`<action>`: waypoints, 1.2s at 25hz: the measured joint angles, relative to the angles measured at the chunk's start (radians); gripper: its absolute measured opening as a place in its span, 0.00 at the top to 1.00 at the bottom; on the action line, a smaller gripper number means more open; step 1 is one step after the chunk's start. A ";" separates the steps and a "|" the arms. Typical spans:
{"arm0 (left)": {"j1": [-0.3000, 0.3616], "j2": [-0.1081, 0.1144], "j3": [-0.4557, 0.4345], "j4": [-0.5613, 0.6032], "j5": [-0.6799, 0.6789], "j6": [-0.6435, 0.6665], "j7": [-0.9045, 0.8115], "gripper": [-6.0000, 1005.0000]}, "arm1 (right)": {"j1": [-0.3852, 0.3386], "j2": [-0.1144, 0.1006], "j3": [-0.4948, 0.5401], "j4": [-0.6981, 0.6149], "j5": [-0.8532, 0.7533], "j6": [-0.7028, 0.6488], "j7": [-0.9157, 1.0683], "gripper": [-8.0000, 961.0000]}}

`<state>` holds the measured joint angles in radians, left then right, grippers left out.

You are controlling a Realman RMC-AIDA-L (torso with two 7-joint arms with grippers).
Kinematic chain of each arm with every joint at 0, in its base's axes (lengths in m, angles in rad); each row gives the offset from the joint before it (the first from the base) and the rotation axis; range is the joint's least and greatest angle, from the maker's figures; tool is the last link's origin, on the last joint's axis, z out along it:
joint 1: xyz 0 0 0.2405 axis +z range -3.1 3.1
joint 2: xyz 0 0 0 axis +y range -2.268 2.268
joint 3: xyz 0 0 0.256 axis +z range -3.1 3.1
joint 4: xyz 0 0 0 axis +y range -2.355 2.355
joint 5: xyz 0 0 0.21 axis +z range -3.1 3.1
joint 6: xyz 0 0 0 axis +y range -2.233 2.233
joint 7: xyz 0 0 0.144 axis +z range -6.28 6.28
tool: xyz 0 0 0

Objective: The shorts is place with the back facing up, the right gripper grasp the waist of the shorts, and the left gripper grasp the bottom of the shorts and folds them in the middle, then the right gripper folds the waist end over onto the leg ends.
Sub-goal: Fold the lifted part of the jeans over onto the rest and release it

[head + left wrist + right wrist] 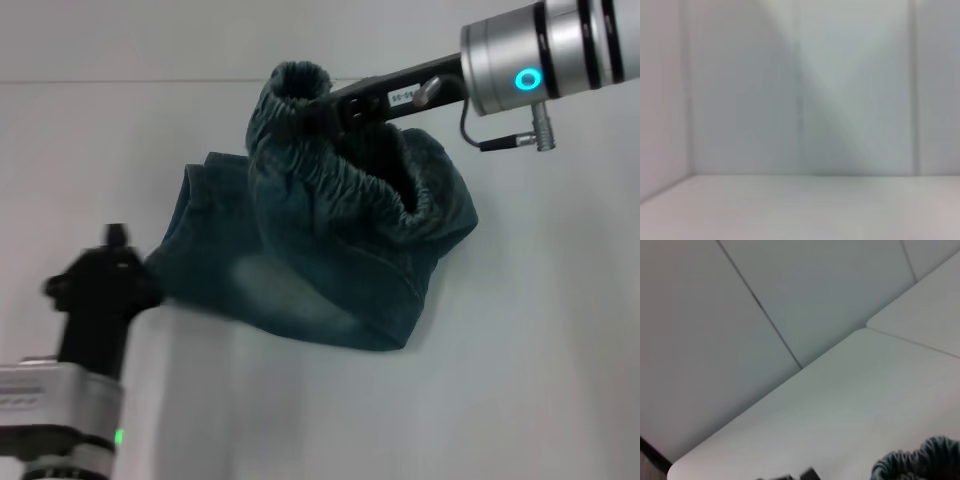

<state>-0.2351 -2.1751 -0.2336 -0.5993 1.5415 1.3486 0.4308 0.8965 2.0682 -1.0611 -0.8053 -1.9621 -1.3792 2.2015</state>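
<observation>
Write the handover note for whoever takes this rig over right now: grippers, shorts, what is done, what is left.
Right gripper: jaws shut on the waist, holding it lifted off the table.
Left gripper: raised off the table, clear of the shorts' left edge.
Shorts: already doubled lengthwise, the lower part lying on the table, the waist end raised and curling over.
Done: the middle fold.
Left: carry the waist across onto the leg ends, lay it flat, release.
</observation>
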 joint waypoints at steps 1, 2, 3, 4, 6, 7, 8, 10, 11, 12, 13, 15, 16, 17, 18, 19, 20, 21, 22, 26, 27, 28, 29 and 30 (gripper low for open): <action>0.009 0.000 -0.015 0.003 0.000 0.008 0.003 0.99 | 0.004 0.002 -0.007 0.000 -0.001 0.000 -0.004 0.88; 0.016 0.000 -0.025 0.006 0.000 0.016 0.003 0.99 | 0.010 0.004 -0.015 0.001 -0.005 0.000 -0.011 0.87; 0.021 0.000 -0.033 0.010 0.000 0.025 0.004 0.99 | 0.014 0.006 -0.018 0.002 -0.010 0.000 -0.015 0.86; 0.025 0.000 -0.036 0.014 0.000 0.035 0.004 0.99 | 0.020 0.009 -0.022 0.004 -0.016 0.000 -0.020 0.86; 0.027 0.000 -0.037 0.017 0.000 0.048 0.005 0.99 | 0.035 0.013 -0.024 0.016 -0.026 0.004 -0.029 0.85; 0.028 0.000 -0.038 0.017 0.000 0.051 0.005 0.99 | 0.044 0.014 -0.025 0.027 -0.029 0.008 -0.034 0.84; 0.029 0.000 -0.041 0.018 0.000 0.052 0.006 0.99 | 0.053 0.014 -0.026 0.041 -0.030 0.013 -0.040 0.83; 0.029 0.000 -0.048 0.018 0.000 0.058 0.007 0.99 | 0.074 0.015 -0.035 0.077 -0.033 0.026 -0.056 0.82; 0.029 0.000 -0.050 0.018 0.000 0.063 0.007 0.99 | 0.083 0.015 -0.047 0.094 -0.035 0.038 -0.062 0.82; 0.029 0.000 -0.051 0.018 0.000 0.075 0.007 0.99 | 0.089 0.016 -0.056 0.104 -0.036 0.046 -0.065 0.81; 0.029 0.000 -0.051 0.017 0.000 0.086 0.007 0.99 | 0.095 0.016 -0.072 0.111 -0.036 0.059 -0.065 0.80; 0.027 0.000 -0.052 0.015 0.000 0.100 0.004 0.99 | 0.100 0.019 -0.097 0.114 -0.036 0.079 -0.065 0.79; 0.022 0.000 -0.052 0.013 0.000 0.105 0.002 0.99 | 0.101 0.024 -0.115 0.110 -0.036 0.099 -0.070 0.79; 0.022 0.000 -0.052 0.013 0.000 0.105 0.002 0.99 | 0.101 0.024 -0.115 0.110 -0.036 0.099 -0.070 0.78; 0.019 0.000 -0.051 0.013 0.001 0.106 -0.001 0.99 | 0.102 0.026 -0.123 0.106 -0.035 0.108 -0.075 0.77; 0.015 0.000 -0.050 0.012 0.002 0.105 -0.004 0.99 | 0.103 0.026 -0.128 0.103 -0.033 0.113 -0.080 0.77; 0.011 0.000 -0.049 0.012 0.004 0.105 -0.007 0.99 | 0.103 0.026 -0.131 0.099 -0.031 0.118 -0.090 0.76; 0.008 0.000 -0.047 0.011 0.006 0.104 -0.009 0.99 | 0.103 0.026 -0.130 0.096 -0.030 0.121 -0.100 0.75; 0.004 0.000 -0.045 0.011 0.007 0.104 -0.011 0.99 | 0.103 0.026 -0.128 0.092 -0.029 0.123 -0.110 0.75; -0.012 0.001 -0.034 0.011 0.008 0.102 -0.026 0.99 | 0.083 0.025 -0.118 0.052 -0.009 0.131 -0.142 0.69; -0.014 0.002 -0.032 0.013 0.009 0.106 -0.033 0.99 | 0.066 0.024 -0.117 0.027 -0.005 0.129 -0.147 0.65; -0.014 0.003 -0.031 0.015 0.009 0.112 -0.040 0.99 | 0.037 0.023 -0.116 -0.009 -0.002 0.120 -0.154 0.61; -0.015 0.003 -0.030 0.017 0.009 0.118 -0.045 0.99 | 0.006 0.023 -0.117 -0.042 0.003 0.102 -0.164 0.57; -0.015 0.003 -0.029 0.019 0.010 0.124 -0.051 0.99 | -0.027 0.023 -0.119 -0.074 0.010 0.085 -0.178 0.53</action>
<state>-0.2501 -2.1723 -0.2622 -0.5801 1.5511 1.4728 0.3798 0.8699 2.0912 -1.1798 -0.8796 -1.9520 -1.2942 2.0232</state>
